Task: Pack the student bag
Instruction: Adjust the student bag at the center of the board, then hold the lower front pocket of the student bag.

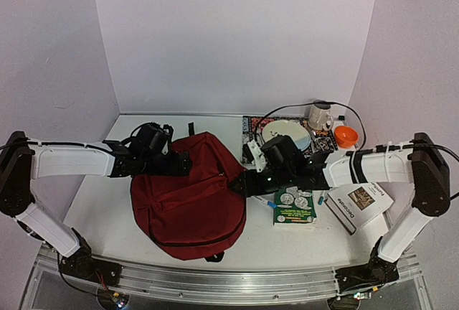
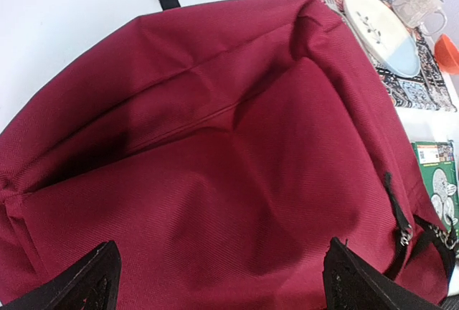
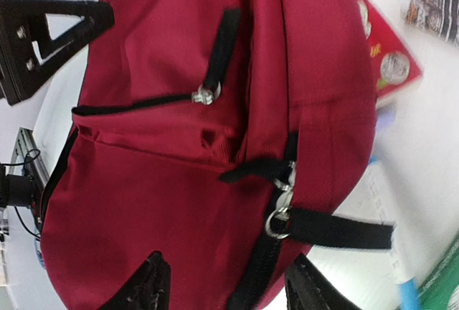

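Observation:
The dark red student bag lies flat on the left half of the table with its black zippers shut. It fills the left wrist view and the right wrist view. My left gripper is open and empty, just over the bag's far left top; its fingertips straddle bare fabric. My right gripper is open at the bag's right edge, its fingertips on either side of the main black zipper with two metal sliders and black pull tabs. A green book and a white book lie right of the bag.
A patterned mat at the back right carries a pale plate, a mug and an orange bowl. A blue pen lies beside the green book. A black cable runs over the right arm.

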You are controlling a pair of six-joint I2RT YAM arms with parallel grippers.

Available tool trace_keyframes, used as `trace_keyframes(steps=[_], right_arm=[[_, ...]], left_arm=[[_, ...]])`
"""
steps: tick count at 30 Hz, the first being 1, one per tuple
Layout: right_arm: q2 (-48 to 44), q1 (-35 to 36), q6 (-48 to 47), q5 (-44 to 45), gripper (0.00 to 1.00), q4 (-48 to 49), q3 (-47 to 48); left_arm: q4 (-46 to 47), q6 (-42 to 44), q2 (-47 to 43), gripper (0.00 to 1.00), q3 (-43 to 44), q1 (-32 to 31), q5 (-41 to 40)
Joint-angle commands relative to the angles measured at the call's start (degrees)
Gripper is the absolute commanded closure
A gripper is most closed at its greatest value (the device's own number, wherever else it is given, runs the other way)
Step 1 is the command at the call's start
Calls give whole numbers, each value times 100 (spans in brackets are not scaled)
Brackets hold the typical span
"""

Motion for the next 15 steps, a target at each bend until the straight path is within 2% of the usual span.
trace_keyframes(steps=[1,6,11,15], right_arm=[[-107,-398,-607,-33,38,-337,487],[192,-838,-758,-273,28,-346,641],[871,-953,-1042,-532,16,-340,1165],[1479,-988,-1133,-858,13,-326,1597]], left_arm=[[103,173,-422,1,92,23,133],[34,193,-580,1,130,20,325],[33,181,-488,1,266,5,756],[27,124,-389,1,434,-57,916]])
